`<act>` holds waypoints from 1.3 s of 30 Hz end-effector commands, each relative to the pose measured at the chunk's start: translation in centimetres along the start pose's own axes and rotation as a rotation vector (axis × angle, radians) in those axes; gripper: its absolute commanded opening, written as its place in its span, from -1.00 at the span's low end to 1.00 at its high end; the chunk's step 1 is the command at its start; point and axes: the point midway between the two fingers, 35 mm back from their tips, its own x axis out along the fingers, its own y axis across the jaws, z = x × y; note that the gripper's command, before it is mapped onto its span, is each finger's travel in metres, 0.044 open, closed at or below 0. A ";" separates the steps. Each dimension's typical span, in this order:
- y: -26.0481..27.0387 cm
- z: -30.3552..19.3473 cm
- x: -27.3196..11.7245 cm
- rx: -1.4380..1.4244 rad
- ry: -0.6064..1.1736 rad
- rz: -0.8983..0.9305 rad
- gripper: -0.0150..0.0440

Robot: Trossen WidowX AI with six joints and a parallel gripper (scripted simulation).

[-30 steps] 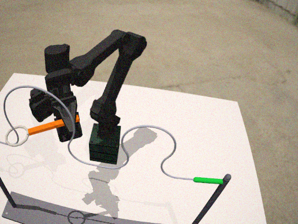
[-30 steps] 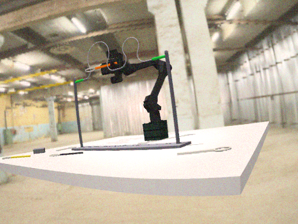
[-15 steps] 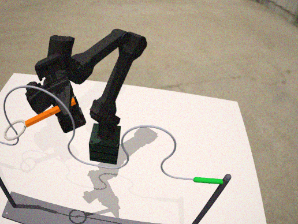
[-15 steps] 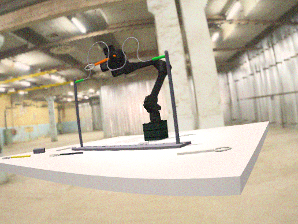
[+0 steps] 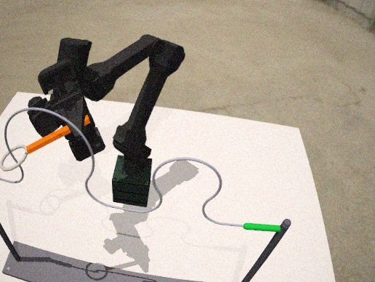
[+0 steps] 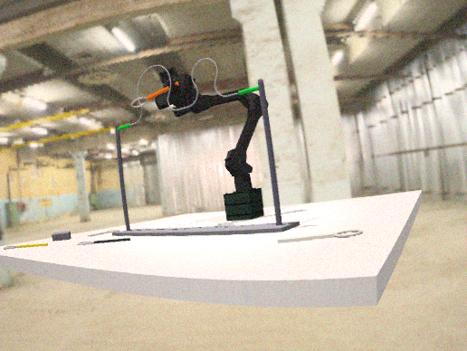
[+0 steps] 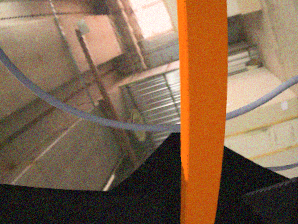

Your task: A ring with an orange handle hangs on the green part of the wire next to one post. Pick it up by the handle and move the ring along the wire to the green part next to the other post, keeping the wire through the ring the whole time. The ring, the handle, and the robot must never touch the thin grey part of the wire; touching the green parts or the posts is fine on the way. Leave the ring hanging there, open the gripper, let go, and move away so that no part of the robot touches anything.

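The pale ring is around the thin grey wire, low on the left side of the big left loop; contact cannot be told. Its orange handle slants up to my gripper, which is shut on the handle near its end. The wire's loop passes in front of the handle in the top and exterior views. One green part is by the left post; the other is by the right post.
The posts stand on a grey base bar on the white table. A yellow-handled ring, a black-handled ring, a pale ring tool and a dark block lie on the table.
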 end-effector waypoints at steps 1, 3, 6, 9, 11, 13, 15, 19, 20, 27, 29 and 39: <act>0.2 0.0 0.0 -0.027 0.003 -0.012 -1.00; 0.2 0.0 0.0 -0.044 0.003 -0.022 -1.00; 0.2 0.0 0.0 -0.068 0.003 -0.037 -1.00; 0.1 0.0 0.0 -0.094 0.003 -0.052 -1.00; 0.1 0.0 0.0 -0.111 0.003 -0.063 -1.00; 0.1 0.0 0.0 -0.129 0.002 -0.074 -1.00; 0.0 0.0 0.0 -0.146 0.002 -0.084 -1.00; -0.1 0.1 0.0 -0.183 0.002 -0.107 -1.00; -0.2 0.1 0.0 -0.192 0.002 -0.113 -1.00; -0.4 0.1 0.0 -0.263 0.001 -0.156 -1.00; -0.5 0.1 0.0 -0.284 0.001 -0.169 -1.00; -0.9 0.3 -0.1 -0.394 -0.001 -0.237 -1.00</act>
